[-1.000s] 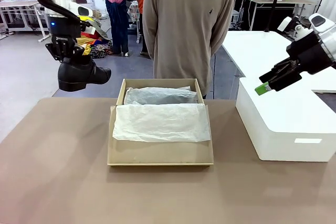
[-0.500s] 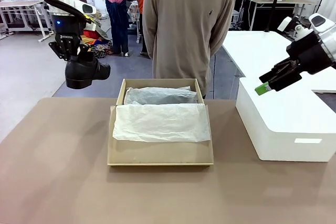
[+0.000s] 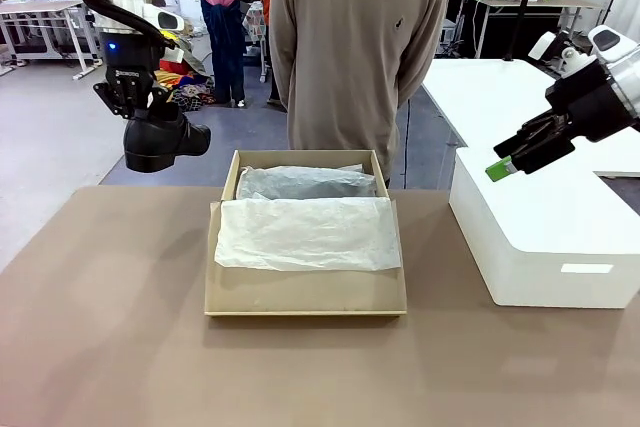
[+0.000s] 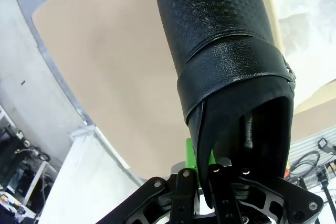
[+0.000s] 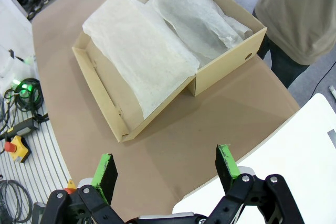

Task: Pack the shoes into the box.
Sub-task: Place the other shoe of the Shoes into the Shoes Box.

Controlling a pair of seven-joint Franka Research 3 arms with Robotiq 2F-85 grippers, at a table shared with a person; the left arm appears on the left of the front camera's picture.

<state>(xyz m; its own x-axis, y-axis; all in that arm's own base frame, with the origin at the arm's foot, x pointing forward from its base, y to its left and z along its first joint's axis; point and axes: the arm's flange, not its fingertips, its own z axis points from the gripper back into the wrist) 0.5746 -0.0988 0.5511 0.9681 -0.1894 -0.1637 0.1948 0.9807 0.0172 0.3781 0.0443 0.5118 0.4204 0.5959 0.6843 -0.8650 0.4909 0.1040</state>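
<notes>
- Plenty of bare brown tabletop (image 3: 110,327) left of and in front of the shallow brown cardboard shoebox (image 3: 305,302) mid-table, white tissue paper (image 3: 305,232) draped inside.
- big white rectangular box (image 3: 540,247) sits near its right side; person in a beige sweater (image 3: 360,47) stands behind the far edge.
- left gripper (image 3: 133,97) pinches a glossy black leather shoe (image 3: 160,142) in the air, off the table's far-left edge.
- right gripper (image 5: 165,163) hangs spread wide by the white box.

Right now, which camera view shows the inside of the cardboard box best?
The right wrist view: it looks down into the box, so the white tissue paper lining it is plain. The front view shows the box from above at a slant. In the left wrist view a thin strip of its edge appears beside the shoe.
</notes>
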